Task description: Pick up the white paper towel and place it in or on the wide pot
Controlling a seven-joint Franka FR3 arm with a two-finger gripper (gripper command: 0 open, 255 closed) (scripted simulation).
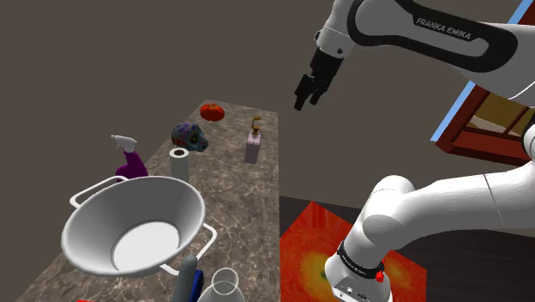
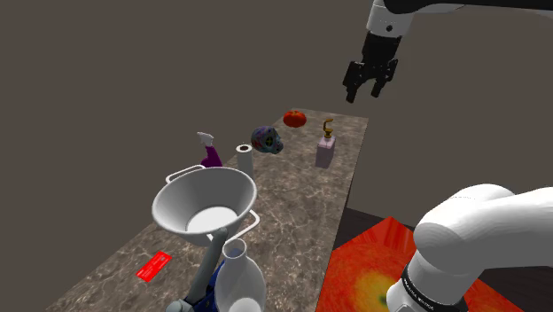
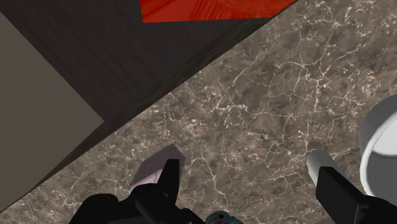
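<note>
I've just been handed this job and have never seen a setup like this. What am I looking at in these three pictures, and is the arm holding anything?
It is one white robot arm ending in a black two-finger gripper. Two pictures come from cameras looking down along a marbled counter. The third comes from a camera on the hand, looking down past its fingers. On the counter stand the white paper towel roll, the wide white pot, a purple spray bottle, a soap dispenser, a dark skull-shaped thing and a red tomato-like thing. The gripper hangs high above the counter's far end, fingers apart, holding nothing.
</note>
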